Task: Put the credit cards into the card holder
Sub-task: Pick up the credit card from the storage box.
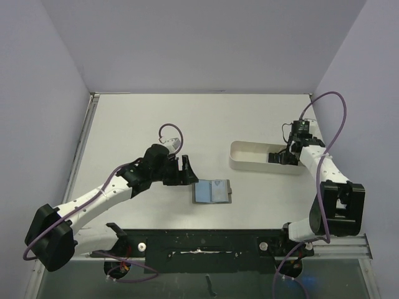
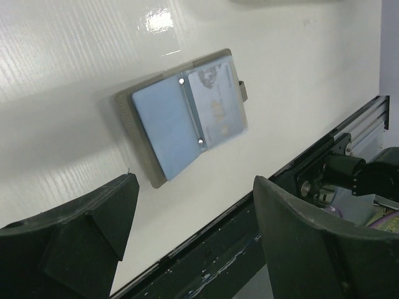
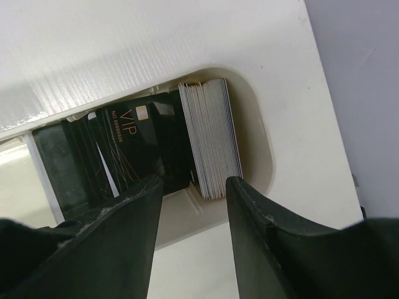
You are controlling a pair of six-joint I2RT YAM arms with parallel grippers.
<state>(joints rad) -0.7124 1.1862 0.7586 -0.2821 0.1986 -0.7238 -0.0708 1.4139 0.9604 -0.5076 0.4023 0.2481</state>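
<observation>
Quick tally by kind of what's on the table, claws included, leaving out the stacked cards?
Grey-olive folding card holder, lying open: 1
White oblong plastic tray: 1
Black two-finger claws, left claw and right claw: 2
Total: 4

Shows a white table (image 1: 206, 118) boxed in by plain pale lilac walls (image 1: 206, 37) at the back and both sides. Runs a black metal rail (image 1: 199, 240) along the near edge. Catches a bright glare spot (image 2: 159, 18) of light on the faintly ribbed tabletop.
</observation>
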